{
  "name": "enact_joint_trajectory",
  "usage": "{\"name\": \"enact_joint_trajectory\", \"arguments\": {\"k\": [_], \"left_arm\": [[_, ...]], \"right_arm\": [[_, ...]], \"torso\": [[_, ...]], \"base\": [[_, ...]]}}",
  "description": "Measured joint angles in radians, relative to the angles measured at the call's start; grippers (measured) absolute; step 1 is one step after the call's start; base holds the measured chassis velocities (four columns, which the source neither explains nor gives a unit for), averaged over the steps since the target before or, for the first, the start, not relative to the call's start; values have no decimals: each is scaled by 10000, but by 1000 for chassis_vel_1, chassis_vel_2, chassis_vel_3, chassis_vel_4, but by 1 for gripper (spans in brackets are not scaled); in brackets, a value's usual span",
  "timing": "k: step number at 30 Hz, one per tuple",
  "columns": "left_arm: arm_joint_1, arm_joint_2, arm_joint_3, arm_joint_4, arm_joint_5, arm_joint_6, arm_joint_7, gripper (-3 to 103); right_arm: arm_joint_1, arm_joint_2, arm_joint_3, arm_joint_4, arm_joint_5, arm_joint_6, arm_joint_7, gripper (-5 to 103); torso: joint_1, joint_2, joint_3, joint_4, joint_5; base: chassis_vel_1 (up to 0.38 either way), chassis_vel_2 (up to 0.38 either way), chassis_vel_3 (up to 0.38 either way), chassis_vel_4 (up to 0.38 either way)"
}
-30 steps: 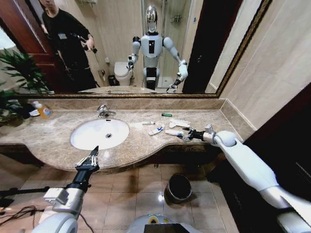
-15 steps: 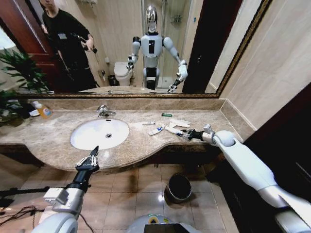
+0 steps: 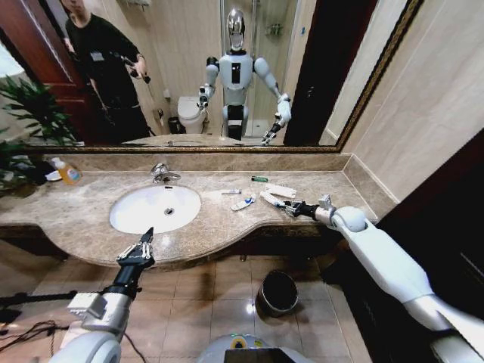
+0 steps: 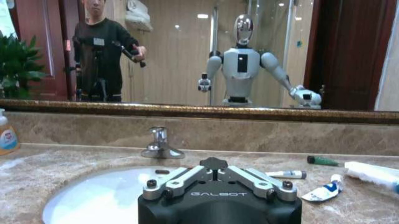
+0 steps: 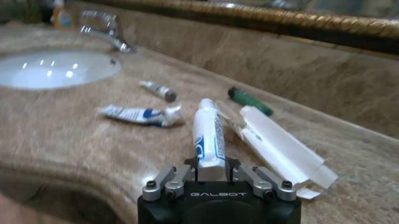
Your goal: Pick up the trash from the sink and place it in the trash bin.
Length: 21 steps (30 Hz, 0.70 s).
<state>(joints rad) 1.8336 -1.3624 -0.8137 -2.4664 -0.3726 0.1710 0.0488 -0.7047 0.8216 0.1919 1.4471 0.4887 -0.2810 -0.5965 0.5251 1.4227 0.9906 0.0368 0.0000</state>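
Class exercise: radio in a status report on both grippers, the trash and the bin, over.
Right gripper shut on white tube, over the countertop. Left gripper shut, idle before the sink. Other scraps beside the sink. Trash bin on floor, path unobstructed.

Glossy brown marble counter, polished and veined. Smooth white glazed sink with a shiny chrome tap. The white tube looks like soft glossy plastic; the flat packet beside it, matt white card. Dark glossy bin, metal rim.
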Motion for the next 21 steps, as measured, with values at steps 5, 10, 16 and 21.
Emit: {"name": "enact_joint_trajectory", "arguments": {"k": [5,10,16,21], "left_arm": [[0,0,0,0,0,-1,0,0],[0,0,0,0,0,0,4,0],[0,0,0,0,0,-1,0,0],[0,0,0,0,0,-1,0,0]], "right_arm": [[-854,70,744,730,802,23,975,26],[-1964,229,1542,1566,1274,180,1933,26],[-3207,784,2339,2740,1577,724,3620,26],[-3981,1718,2797,3617,1597,984,5072,26]], "torso": [[0,0,0,0,-2],[0,0,-1,-2,1],[-1,0,-1,0,0],[0,0,-1,0,2]], "base": [[0,0,0,0],[0,0,0,0],[0,0,0,0],[0,0,0,0]]}}
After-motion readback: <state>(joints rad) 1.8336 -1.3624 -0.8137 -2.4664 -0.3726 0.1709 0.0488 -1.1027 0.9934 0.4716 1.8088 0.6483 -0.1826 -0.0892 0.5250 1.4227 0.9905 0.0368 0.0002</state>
